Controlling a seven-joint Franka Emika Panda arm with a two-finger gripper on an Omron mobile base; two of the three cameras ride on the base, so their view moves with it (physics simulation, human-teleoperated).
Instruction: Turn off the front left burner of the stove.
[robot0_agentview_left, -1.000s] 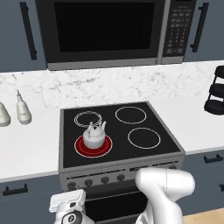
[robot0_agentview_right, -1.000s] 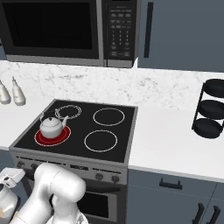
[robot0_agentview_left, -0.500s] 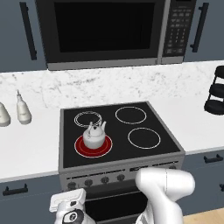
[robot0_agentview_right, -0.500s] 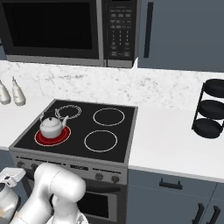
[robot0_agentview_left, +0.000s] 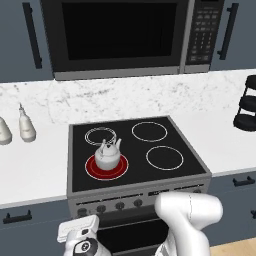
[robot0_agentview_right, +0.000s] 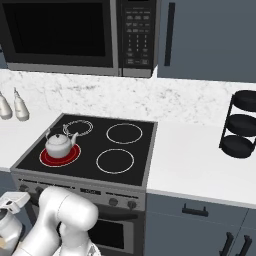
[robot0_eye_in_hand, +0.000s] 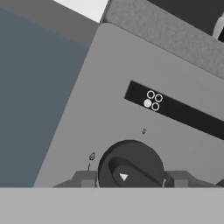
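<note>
On the stove (robot0_agentview_left: 137, 150), the front left burner (robot0_agentview_left: 106, 167) glows red under the kettle (robot0_agentview_left: 108, 155): not off. Gripper (robot0_eye_in_hand: 129, 179) straddles the knob (robot0_eye_in_hand: 130, 164) at 6 o'clock, jaws part-open; contact unclear. Turning remains.

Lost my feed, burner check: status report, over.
Gripper straddling dark round knob on grey steel stove panel, jaws apart. Glowing red front left burner lit, small white kettle on it. Nothing blocking.
</note>
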